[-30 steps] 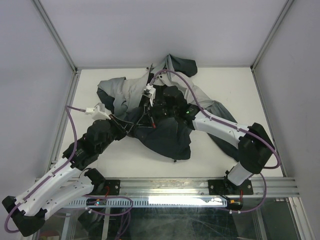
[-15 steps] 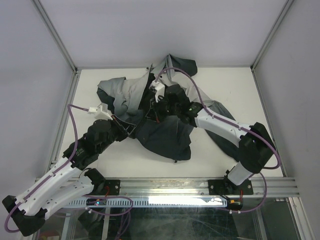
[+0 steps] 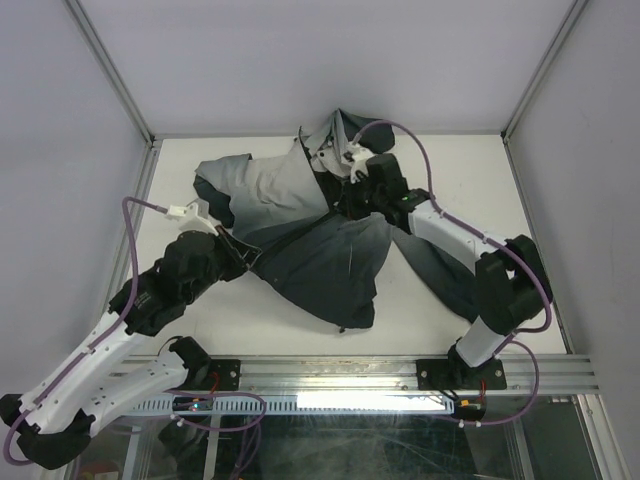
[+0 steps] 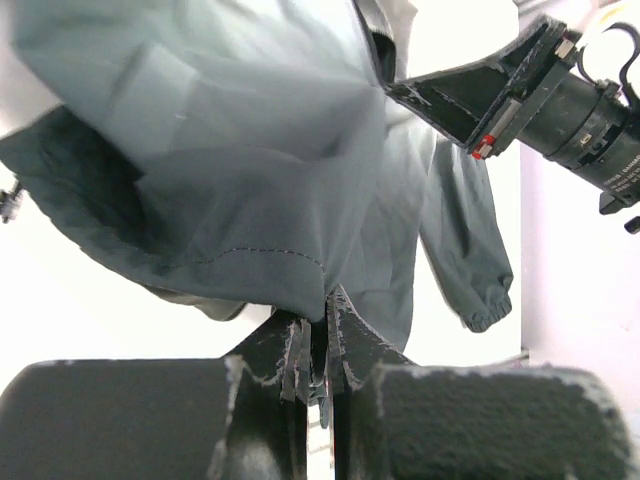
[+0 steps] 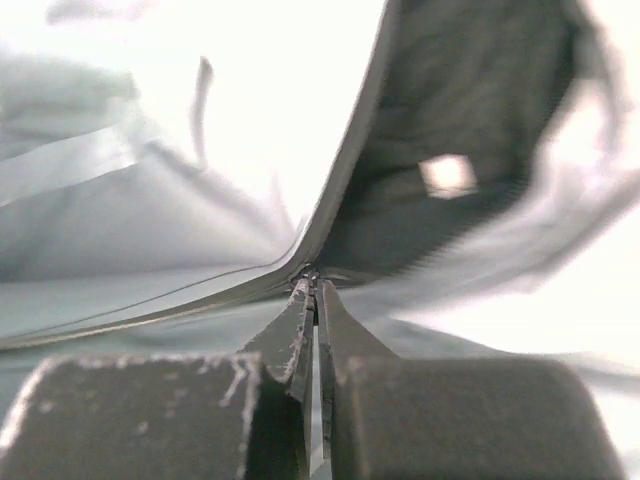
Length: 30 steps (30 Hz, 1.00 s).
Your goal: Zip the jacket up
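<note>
The jacket [image 3: 270, 190] lies spread on the white table, light grey at the upper left and dark toward the near side. One sleeve [image 3: 362, 130] is bunched at the back wall. My left gripper [image 3: 252, 262] is shut on the jacket's bottom hem [image 4: 300, 285], and the fabric runs taut away from the left gripper [image 4: 320, 305]. My right gripper [image 3: 335, 175] is up by the collar. In the right wrist view the right gripper [image 5: 313, 285] is shut on the zipper slider. The closed zipper line [image 5: 150, 315] trails to the left, and the dark lining [image 5: 450, 150] gapes open beyond it.
A jacket sleeve [image 3: 440, 265] passes under the right arm, and its cuff [image 4: 482, 312] rests on the table. The right arm's wrist [image 4: 560, 95] shows at the top right of the left wrist view. Aluminium posts [image 3: 120, 90] and white walls close in the table, with a rail [image 3: 330, 375] along the near edge.
My right gripper has travelled from the middle of the jacket up toward the collar. The front has closed and pulled flat behind it. The left arm has drawn slightly back, still gripping the hem.
</note>
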{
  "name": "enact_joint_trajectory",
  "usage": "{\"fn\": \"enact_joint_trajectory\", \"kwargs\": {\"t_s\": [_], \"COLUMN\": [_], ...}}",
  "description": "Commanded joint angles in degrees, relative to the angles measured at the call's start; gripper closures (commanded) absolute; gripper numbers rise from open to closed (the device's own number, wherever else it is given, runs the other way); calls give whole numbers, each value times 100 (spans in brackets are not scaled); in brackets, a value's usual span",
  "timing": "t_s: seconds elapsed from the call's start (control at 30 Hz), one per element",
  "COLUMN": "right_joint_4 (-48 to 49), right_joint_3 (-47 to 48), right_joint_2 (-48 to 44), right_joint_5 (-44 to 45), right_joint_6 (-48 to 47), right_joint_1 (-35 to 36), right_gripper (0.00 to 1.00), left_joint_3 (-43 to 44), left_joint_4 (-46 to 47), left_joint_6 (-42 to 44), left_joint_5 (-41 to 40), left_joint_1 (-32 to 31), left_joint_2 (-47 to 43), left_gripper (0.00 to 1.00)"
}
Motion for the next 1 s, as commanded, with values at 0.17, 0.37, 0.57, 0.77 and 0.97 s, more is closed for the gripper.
{"fn": "enact_joint_trajectory", "kwargs": {"t_s": [0.17,0.37,0.57,0.77,0.97], "right_joint_4": [-703,-1166,-1688,-1980,-1031], "right_joint_3": [1144,2201,3099,3290,1685], "right_joint_2": [-370,-408,-502,-801,-1390], "right_joint_5": [895,854,658,-428,-1062], "right_joint_6": [-819,-923,-920,-996,-697], "right_joint_1": [-1690,-2942,-4295,-4669,-3534], "right_gripper": [100,100,100,100,88], "left_joint_3": [2095,3195,4413,5275,3649], "left_joint_4": [35,890,848,624,658], "left_joint_6": [1644,2694,3050,3181,2850], "left_joint_5": [-1287,1050,2066,2870,3012], "left_joint_1": [88,2253,3486,3844,3850], "left_joint_2": [1123,2388,3020,3334,2699], "left_gripper": [100,100,100,100,100]}}
